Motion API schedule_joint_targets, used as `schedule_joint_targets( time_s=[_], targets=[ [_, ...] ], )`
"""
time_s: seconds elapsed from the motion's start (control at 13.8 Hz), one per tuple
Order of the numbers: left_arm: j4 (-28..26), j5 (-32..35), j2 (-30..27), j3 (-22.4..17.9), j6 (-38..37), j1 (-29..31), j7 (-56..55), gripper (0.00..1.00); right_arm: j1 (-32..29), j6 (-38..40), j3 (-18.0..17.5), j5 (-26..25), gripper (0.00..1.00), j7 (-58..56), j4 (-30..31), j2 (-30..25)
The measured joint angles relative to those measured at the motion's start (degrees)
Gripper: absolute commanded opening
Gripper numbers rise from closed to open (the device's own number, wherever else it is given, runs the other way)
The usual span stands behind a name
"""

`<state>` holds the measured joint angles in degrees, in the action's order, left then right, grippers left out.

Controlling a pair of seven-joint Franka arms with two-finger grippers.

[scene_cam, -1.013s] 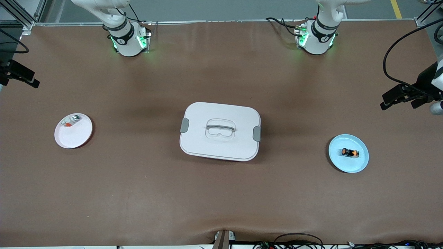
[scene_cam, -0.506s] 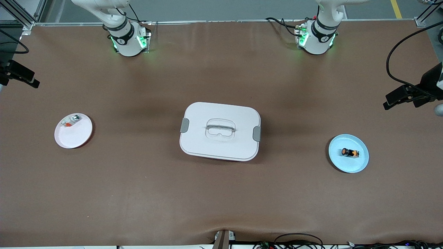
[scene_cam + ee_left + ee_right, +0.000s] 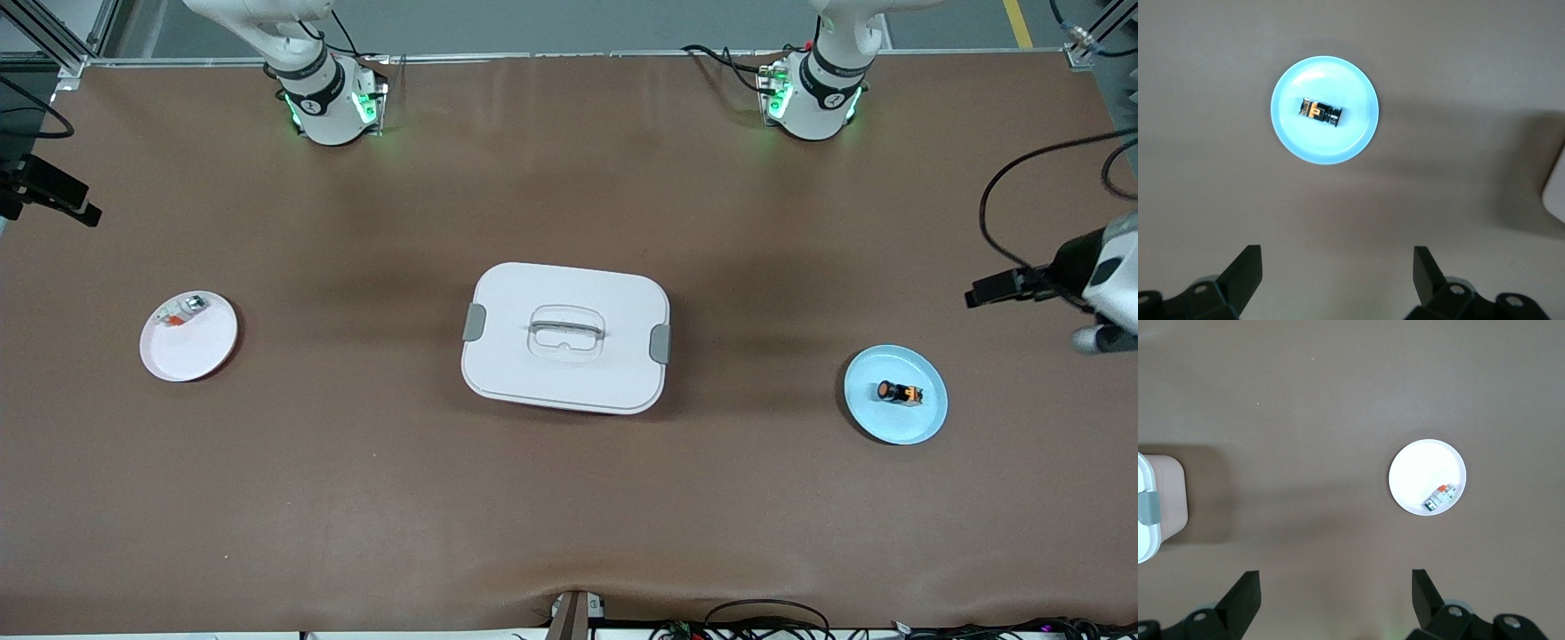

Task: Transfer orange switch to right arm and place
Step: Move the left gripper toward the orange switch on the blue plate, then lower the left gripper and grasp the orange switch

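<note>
Front view: orange switch [image 3: 899,392] is lying on its side in the blue plate [image 3: 925,421], toward the left arm's end of the table, orange cap pointing toward the lidded box. White plate [image 3: 191,351] is sitting toward the right arm's end, holding a small white-and-clear piece [image 3: 180,312] with an orange bit near its rim. White lidded box [image 3: 565,336] is sitting mid-table between the plates, well apart from both, grey clips at both ends, recessed handle on the lid. No readable writing anywhere. Brown table [image 3: 569,507] is showing wide bare room around all three items; cables are running along its edge nearest the camera. Left gripper [image 3: 989,291] is hanging at the table's end, over bare table beside the blue plate, holding nothing. Right gripper is barely showing at the frame edge, so nothing to tell from here.

Left wrist view: left gripper [image 3: 1338,277] is standing with fingers [image 3: 1245,270] spread wide, nothing between them. Blue plate [image 3: 1351,137] with the orange switch [image 3: 1320,111] is sitting ahead of the fingers, apart from them. A corner of the white box [image 3: 1555,190] is showing at the frame edge.

Right wrist view: right gripper [image 3: 1336,597] is spread wide too, empty, waiting over bare table. White plate [image 3: 1415,477] is holding the white-and-clear piece [image 3: 1440,497] against its rim. Box end [image 3: 1161,503] with one grey clip is showing at the edge, pinkish base under the lid.
</note>
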<state>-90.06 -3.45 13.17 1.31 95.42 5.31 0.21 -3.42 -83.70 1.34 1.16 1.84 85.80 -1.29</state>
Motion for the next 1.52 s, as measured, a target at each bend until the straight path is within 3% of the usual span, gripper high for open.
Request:
schedule_joint_targets(
  time_s=[0.94,1.23,1.52],
  targets=[
    [-3.22,4.67,18.13,-0.01,24.62,0.15,9.25,1.00,-0.03,-0.02,0.07,0.00,1.00,0.00,0.14,-0.01],
    [-3.75,4.67,21.32,0.06,28.70,0.91,10.33,1.00,-0.13,-0.02,0.23,0.00,1.00,0.00,0.16,-0.01],
    [-7.90,4.24,22.35,0.15,34.22,1.79,13.65,1.00,-0.15,-0.02,0.37,0.00,1.00,0.00,0.17,-0.01]
  ],
)
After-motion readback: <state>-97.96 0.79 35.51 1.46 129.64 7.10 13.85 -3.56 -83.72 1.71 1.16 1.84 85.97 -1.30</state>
